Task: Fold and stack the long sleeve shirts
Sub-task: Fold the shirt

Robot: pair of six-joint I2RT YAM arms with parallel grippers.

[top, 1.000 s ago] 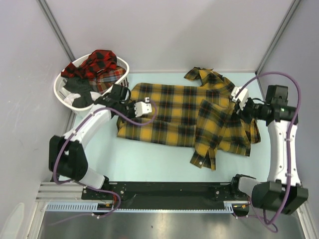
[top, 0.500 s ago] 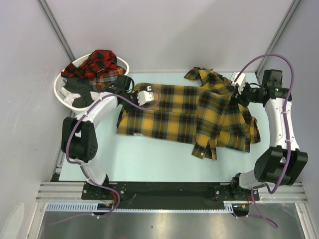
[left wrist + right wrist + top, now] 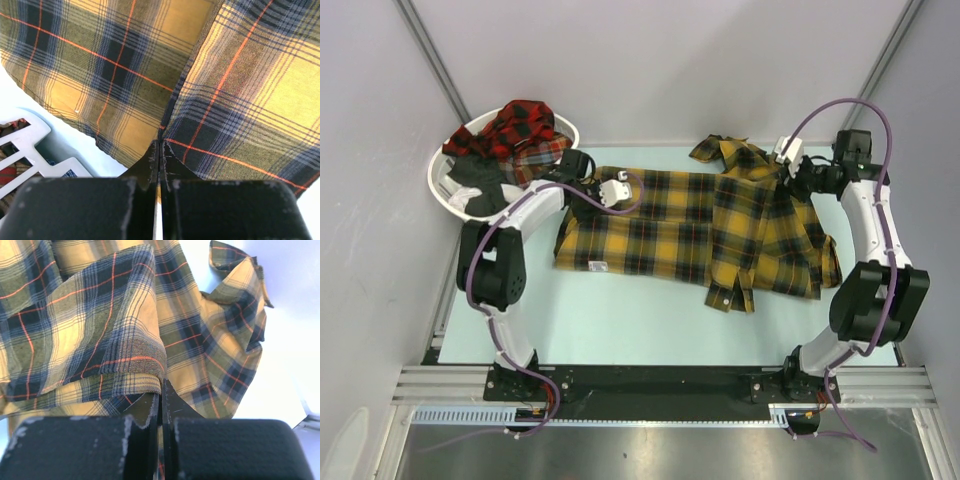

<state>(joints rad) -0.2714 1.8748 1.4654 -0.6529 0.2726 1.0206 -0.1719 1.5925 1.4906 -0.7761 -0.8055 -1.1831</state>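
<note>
A mustard-yellow plaid long sleeve shirt [image 3: 660, 220] lies spread across the pale table, one sleeve [image 3: 725, 152] at the far side and the other folded over its right half. My left gripper [image 3: 590, 192] is shut on the shirt's far left edge, and the left wrist view shows the cloth [image 3: 240, 75] pinched at the tips [image 3: 160, 143]. My right gripper [image 3: 789, 181] is shut on a fold of the same shirt [image 3: 100, 315] near the shoulder, the fold sitting at its tips [image 3: 161, 384]. Red-and-black plaid shirts [image 3: 525, 125] sit heaped in a basket.
The white basket [image 3: 435, 185] stands at the far left corner, close to my left arm; its rim [image 3: 25, 135] shows low on the left in the left wrist view. Grey walls enclose the table on three sides. Bare table [image 3: 620, 320] lies in front of the shirt.
Both arms have reached farther toward the back wall while keeping hold of the shirt. The shirt's far edge has stayed about where it was and the cloth lies no flatter.
</note>
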